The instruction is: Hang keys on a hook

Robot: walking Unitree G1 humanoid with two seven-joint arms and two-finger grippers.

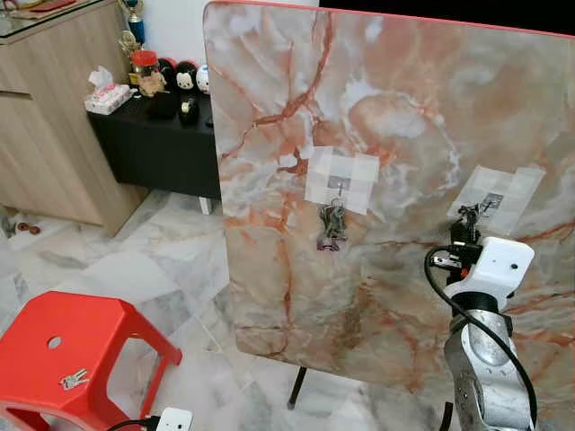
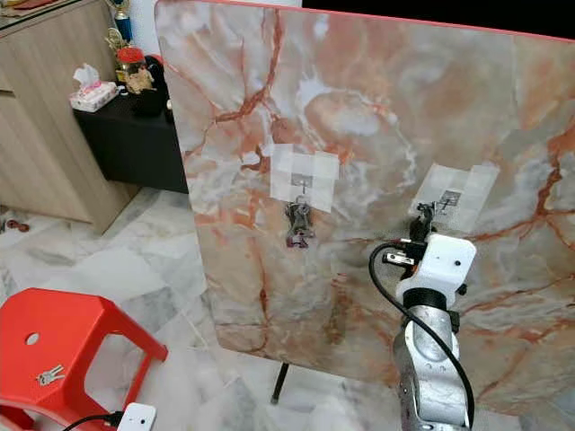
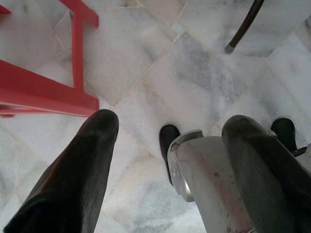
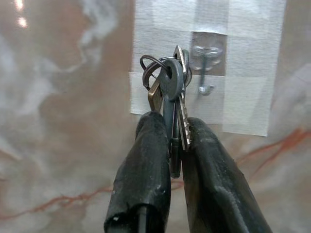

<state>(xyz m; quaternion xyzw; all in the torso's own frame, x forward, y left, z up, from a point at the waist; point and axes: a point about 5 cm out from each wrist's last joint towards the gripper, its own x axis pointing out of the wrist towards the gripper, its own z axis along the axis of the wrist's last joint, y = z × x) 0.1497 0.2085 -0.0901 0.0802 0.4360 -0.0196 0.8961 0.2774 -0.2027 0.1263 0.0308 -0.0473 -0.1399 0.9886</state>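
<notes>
Against the upright marble board (image 1: 386, 180), right hand (image 4: 176, 145) is raised to the right-side hook (image 4: 205, 73), its fingers pinched tight on a key bunch (image 4: 170, 92). Key ring sits just beside the hook, slightly off to one side; ring not yet over the prong, as far as the right wrist view shows. Hook is fixed on a patch of white tape (image 1: 497, 196).

A second taped hook (image 1: 339, 183) nearer the board's middle already carries a key bunch (image 1: 331, 226): that one is done.

More keys (image 1: 74, 379) lie on the red stool (image 1: 72, 346), unpicked.

Left hand (image 3: 170, 160) hangs low over the marble floor (image 3: 194, 73), fingers spread wide, empty.

Judgement: roughly mid-task. One bunch hung, one about to be hooked, one left on the stool.
</notes>
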